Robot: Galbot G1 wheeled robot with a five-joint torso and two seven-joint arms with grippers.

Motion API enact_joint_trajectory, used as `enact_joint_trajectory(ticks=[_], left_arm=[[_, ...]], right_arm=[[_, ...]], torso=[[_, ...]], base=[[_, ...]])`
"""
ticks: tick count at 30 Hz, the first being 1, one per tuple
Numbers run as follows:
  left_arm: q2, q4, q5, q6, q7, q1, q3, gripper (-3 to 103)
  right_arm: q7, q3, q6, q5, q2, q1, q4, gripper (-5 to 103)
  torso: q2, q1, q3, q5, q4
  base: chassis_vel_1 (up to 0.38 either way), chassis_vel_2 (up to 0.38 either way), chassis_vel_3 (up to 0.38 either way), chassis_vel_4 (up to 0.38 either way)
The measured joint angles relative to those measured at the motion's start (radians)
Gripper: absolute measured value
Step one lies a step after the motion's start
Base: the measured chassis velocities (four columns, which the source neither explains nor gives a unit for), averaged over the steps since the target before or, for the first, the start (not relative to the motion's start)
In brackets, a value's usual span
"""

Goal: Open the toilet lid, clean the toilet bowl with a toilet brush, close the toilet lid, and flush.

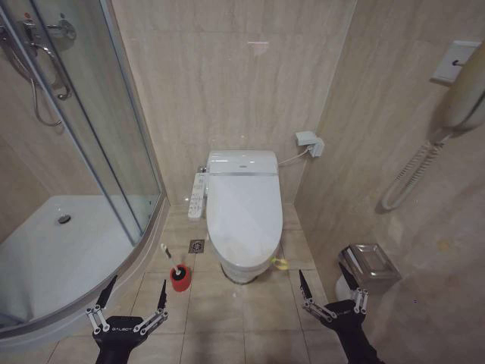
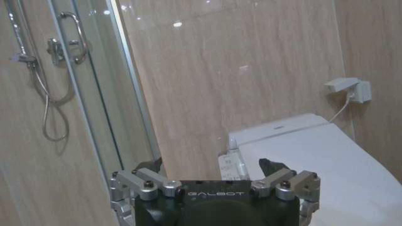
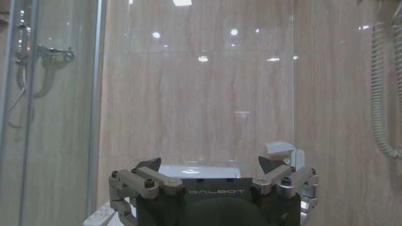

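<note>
1. Left hand (image 1: 138,293) low by shower tray (image 1: 45,250), fingers spread, empty.
2. Toilet brush (image 1: 176,269) in red holder on floor, just ahead of it.
3. Toilet lid (image 1: 244,212) shut, centre, well ahead.
4. Right hand (image 1: 324,282) low w/ fingers spread, empty, beside toilet-paper holder.

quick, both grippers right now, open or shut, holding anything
Left gripper: open, holding nothing, low in front of the toilet brush.
Right gripper: open, holding nothing, low beside the toilet bowl.
</note>
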Motion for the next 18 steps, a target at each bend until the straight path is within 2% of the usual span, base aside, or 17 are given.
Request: enact_joint_trajectory(ticks=[7,18], left_arm=[[0.000,0.000,0.000,0.000,0.000,0.000,0.000,100],[0.000,0.000,0.000,0.000,0.000,0.000,0.000,100]], right_arm=[[0.039,0.001,0.008,-0.013,0.001,0.000,0.004,100],[0.027,0.003,0.035,-0.008,-0.002,-0.005,0.006,100]], torso=[[-0.001,0.001,0.001,0.0002,0.0003],[0.000,-0.001,0.000,0.0001,0.0000]], base=[[-0.161,0.147,0.165,-0.153],[-0.007,0.012,-0.007,-0.002]])
